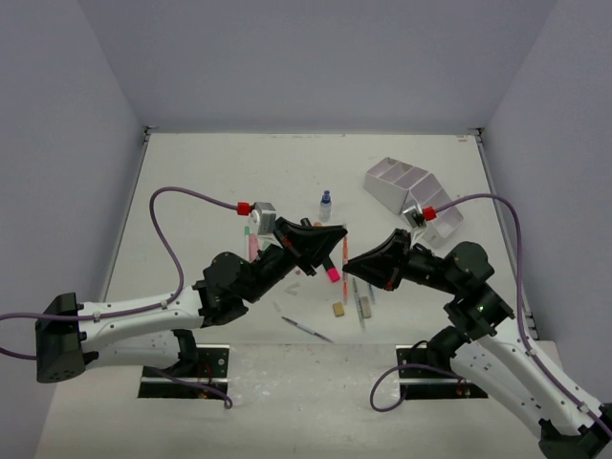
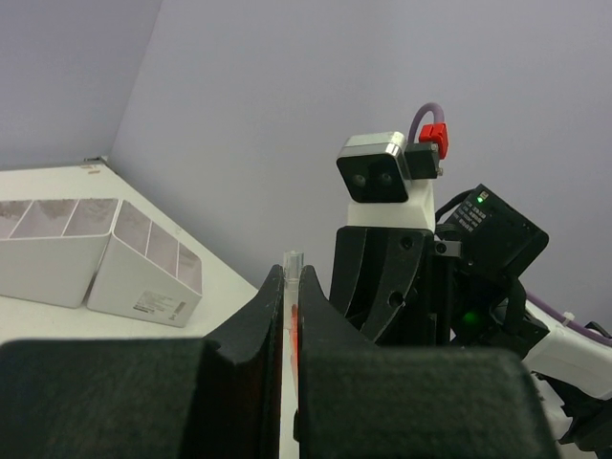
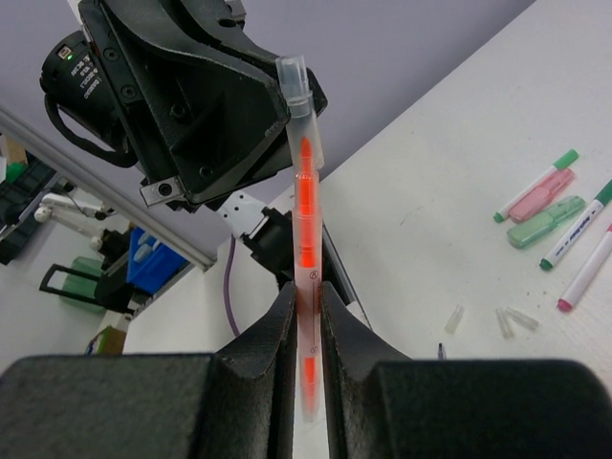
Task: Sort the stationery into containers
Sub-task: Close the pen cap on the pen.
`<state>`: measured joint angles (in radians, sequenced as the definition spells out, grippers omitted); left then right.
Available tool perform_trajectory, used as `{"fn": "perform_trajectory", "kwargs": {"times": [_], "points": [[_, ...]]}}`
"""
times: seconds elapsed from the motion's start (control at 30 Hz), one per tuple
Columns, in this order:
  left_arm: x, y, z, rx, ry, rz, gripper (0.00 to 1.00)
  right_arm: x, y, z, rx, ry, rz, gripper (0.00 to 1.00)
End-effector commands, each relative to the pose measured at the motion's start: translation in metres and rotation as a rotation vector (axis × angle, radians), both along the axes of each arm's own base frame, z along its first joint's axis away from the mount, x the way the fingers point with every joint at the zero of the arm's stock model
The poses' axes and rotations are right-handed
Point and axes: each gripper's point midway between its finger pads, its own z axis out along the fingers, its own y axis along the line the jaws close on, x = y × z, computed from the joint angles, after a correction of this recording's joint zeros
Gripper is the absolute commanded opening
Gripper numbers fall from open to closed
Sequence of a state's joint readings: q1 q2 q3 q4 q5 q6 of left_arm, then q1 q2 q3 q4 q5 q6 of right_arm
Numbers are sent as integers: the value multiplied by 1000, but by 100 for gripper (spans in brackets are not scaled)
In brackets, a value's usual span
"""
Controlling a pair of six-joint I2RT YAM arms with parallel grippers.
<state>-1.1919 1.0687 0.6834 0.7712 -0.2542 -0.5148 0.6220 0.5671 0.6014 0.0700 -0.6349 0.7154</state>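
Note:
A translucent pen with an orange core [image 3: 304,191] hangs in the air above the middle of the table, and both grippers grip it. My right gripper [image 3: 304,292] is shut on its lower barrel. My left gripper [image 2: 292,273] is shut on the other end, so that the clear tip [image 2: 293,258] pokes out above its jaws. From above, the two grippers meet nose to nose, left [image 1: 335,245] and right [image 1: 352,260]. The white containers [image 1: 411,189] stand at the far right with nothing showing in their compartments, and they also appear in the left wrist view [image 2: 96,251].
On the table lie a blue-capped bottle [image 1: 325,204], a pink highlighter [image 1: 253,245], a pink-tipped marker [image 1: 332,274], a tan eraser [image 1: 338,309], a thin pen [image 1: 308,329] and green-capped pens [image 1: 362,306]. The right wrist view shows pink [image 3: 540,194] and green [image 3: 545,222] highlighters and loose clear caps [image 3: 454,318].

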Motion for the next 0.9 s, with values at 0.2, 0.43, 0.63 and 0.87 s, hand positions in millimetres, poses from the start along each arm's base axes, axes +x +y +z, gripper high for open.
{"fn": "perform_trajectory", "kwargs": {"times": [0.2, 0.43, 0.63, 0.87], "points": [[-7, -1, 13, -63, 36, -50, 0, 11, -8, 29, 39, -101, -94, 0], [-7, -10, -1, -11, 81, -71, 0, 15, -4, 43, 27, -172, -82, 0], [-10, -14, -18, 42, 41, -83, 0, 14, -2, 62, 24, -222, -65, 0], [-8, -8, -20, 74, 5, -55, 34, 11, -1, 55, -15, -217, -44, 0]]}}
